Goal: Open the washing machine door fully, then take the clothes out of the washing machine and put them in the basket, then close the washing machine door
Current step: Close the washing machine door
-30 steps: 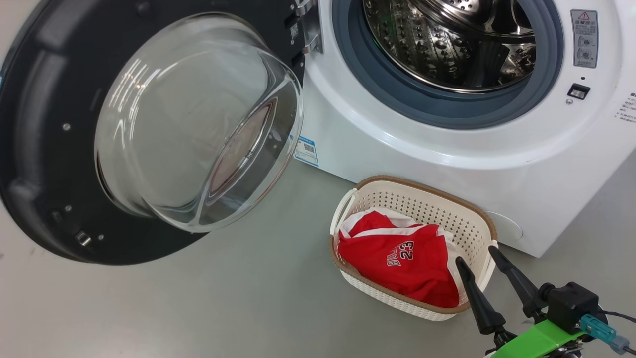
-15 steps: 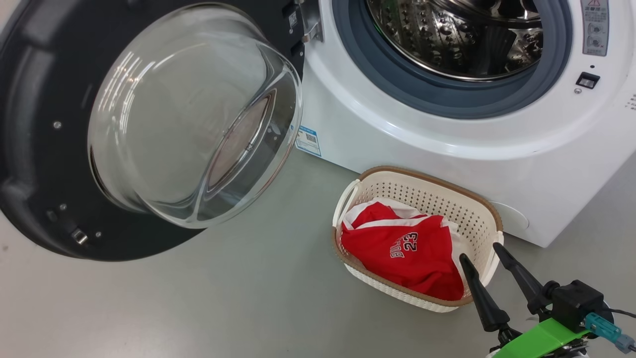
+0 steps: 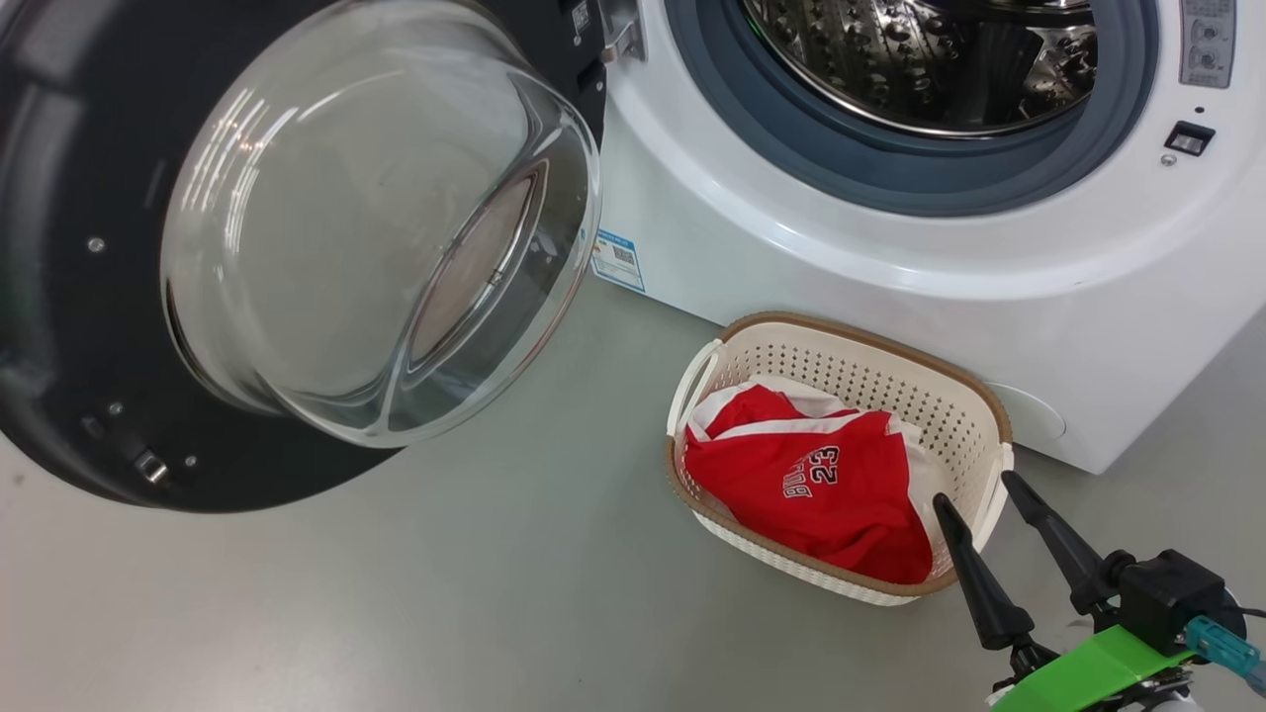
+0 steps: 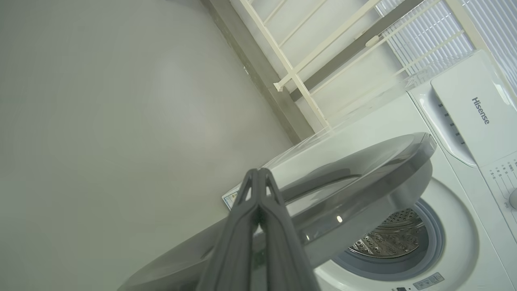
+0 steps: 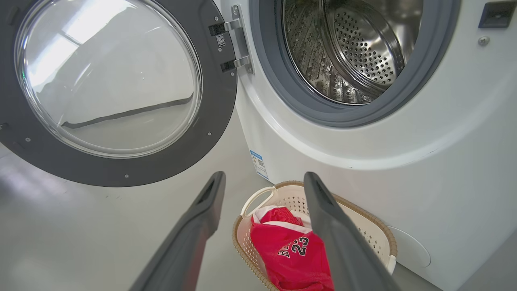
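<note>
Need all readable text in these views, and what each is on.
"Hisense": top panel of the washing machine.
"23": red clothes in the basket; the arched word beside it is unclear.
Blue sticker and grey warning label on the machine front: too small to read.

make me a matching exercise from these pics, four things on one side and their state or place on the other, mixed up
Things:
1 washing machine door
2 clothes
3 left gripper
4 right gripper

States or places:
a fingers apart, nothing held
b in the basket
c fingers shut together
d swung open

Pairs: 1-d, 2-b, 3-c, 4-a
</note>
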